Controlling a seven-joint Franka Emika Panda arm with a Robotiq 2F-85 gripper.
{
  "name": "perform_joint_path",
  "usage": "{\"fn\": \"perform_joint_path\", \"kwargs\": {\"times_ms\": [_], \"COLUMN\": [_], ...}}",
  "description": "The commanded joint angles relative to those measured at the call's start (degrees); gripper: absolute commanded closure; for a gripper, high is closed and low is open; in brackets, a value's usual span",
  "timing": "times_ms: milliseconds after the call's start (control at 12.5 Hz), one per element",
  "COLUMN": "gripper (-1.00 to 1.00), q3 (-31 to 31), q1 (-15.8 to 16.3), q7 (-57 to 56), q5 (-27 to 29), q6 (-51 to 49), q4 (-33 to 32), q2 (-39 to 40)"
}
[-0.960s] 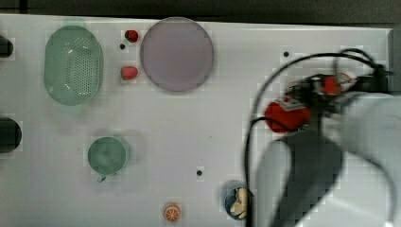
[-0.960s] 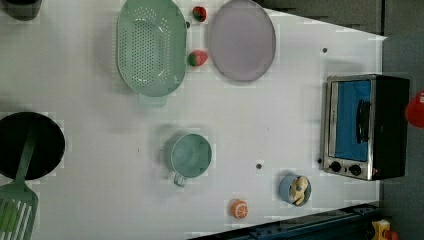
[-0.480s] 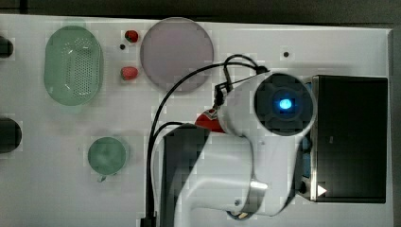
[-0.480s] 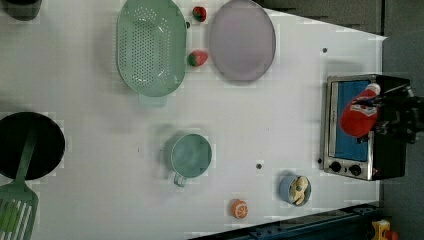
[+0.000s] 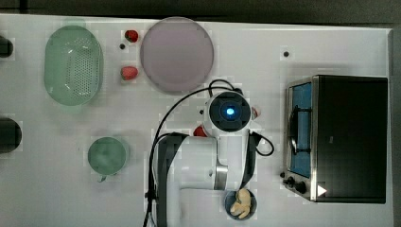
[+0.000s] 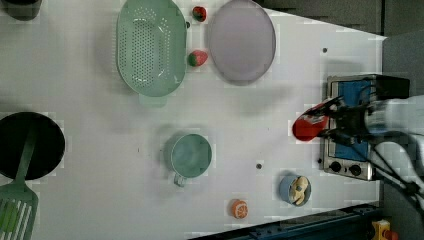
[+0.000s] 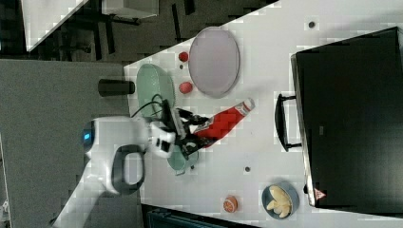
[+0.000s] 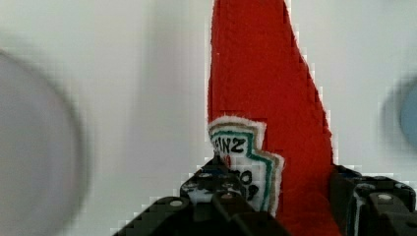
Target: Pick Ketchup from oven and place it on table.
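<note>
- Top view: the arm's wrist covers most of the ketchup (image 5: 200, 131), so only a red sliver peeks out at the wrist's left and the cap end at its right, over open desk (image 5: 331, 52) between the purple plate (image 5: 176, 54) and the oven (image 5: 347, 137). A blind descent here could bring the bottle down on the plate's rim.
- Left view: the tool (image 6: 334, 121) carries the bottle well above the surface, just in front of the oven door. A release at this height would likely make it bounce or roll.
- Right view: the bottle hangs tilted, cap pointing toward the oven handle (image 7: 281, 122). Set down at that slant, I judge it would topple toward the oven.
- Wrist view: the tool is clamped on the bottle at its label. The squeezable body could slip or twist between the fingers (image 8: 364, 196).
</note>
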Motion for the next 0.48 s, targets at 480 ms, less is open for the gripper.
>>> {"fn": "perform_joint_path", "kwargs": {"times_ms": [480], "gripper": [-0.01], "q3": [-0.05], "q1": [0.14], "q7": [4.17], "q5": [1.46], "q6": [14.41], "q4": [-0.09], "q2": [11.47]}}
